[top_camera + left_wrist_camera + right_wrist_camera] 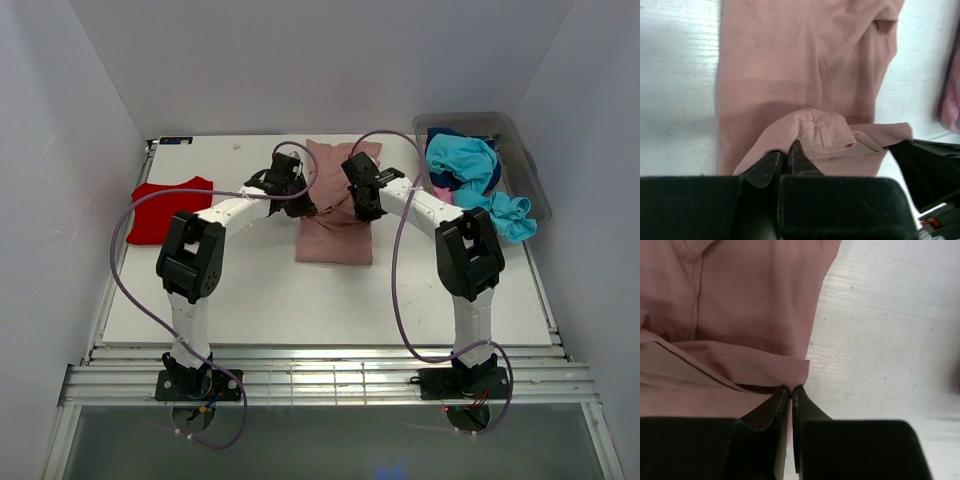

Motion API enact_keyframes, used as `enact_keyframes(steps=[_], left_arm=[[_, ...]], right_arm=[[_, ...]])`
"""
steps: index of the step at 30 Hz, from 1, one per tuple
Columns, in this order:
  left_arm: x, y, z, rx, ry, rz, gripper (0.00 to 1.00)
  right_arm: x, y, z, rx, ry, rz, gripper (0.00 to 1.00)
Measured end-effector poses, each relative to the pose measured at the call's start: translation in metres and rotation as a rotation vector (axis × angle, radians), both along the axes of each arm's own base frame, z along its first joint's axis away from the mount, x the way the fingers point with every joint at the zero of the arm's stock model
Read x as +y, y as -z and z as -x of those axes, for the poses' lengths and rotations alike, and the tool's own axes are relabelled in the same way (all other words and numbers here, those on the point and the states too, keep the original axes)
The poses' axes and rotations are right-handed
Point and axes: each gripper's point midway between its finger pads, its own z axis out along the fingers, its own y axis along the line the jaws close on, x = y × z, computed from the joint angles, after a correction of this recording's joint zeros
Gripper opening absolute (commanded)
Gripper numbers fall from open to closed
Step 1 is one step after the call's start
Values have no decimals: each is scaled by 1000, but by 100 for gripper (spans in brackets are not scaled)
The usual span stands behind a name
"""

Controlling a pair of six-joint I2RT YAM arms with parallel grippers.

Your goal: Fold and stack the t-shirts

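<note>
Left gripper [787,156] and right gripper [791,392] pinch dusty-pink tee [335,238], red tee [170,210] and bin [465,117] flanking.

Lab test booth: blank white walls [300,60] around a white table [300,300].

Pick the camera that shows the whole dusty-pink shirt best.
Top external: the dusty-pink shirt shows nearly whole, folded, mid-table. Left wrist shows only part of the shirt, with a hemmed fold pinched by the left gripper; right wrist, only part, with a hemmed edge in the right gripper.
</note>
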Motion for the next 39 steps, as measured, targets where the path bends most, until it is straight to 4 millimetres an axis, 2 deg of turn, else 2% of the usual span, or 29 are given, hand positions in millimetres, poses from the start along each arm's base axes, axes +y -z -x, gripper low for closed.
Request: enact_keyframes(steps=[5,10,14,19,27,28,29,31,33,35,37,39], left_arm=[[-2,26,-7,42,21,0,0],[-5,38,-13,56,38,-1,0],[-5,30,-20,30,40,5,0],[-5,15,-35,-17,28,26,0],[-5,10,-47,-40,23,39,0],[-6,12,-49,-43,24,39,12],[-7,14,-52,-45,25,38,23],[-7,21,-59,-46,28,28,46],[-5,26,-63,-47,24,10,53],[-1,25,-69,-58,8,-15,57],[1,11,-78,-95,-3,-36,58],[0,-12,-89,-150,-11,-32,59]], right_arm=[[-3,1,-23,-5,6,-1,8],[-4,9,-39,0,2,8,8],[-4,14,-47,11,-4,12,8],[-7,12,-59,5,2,8,8],[-7,0,-80,-28,16,-16,8],[-8,0,-83,-31,18,-17,8],[-8,1,-87,-34,21,-18,17],[-10,5,-97,-40,27,-18,27],[-13,9,-102,-42,29,-15,38],[-17,6,-107,-53,32,-10,43],[-17,-4,-114,-83,25,-12,46],[-17,-20,-122,-130,24,-30,51]])
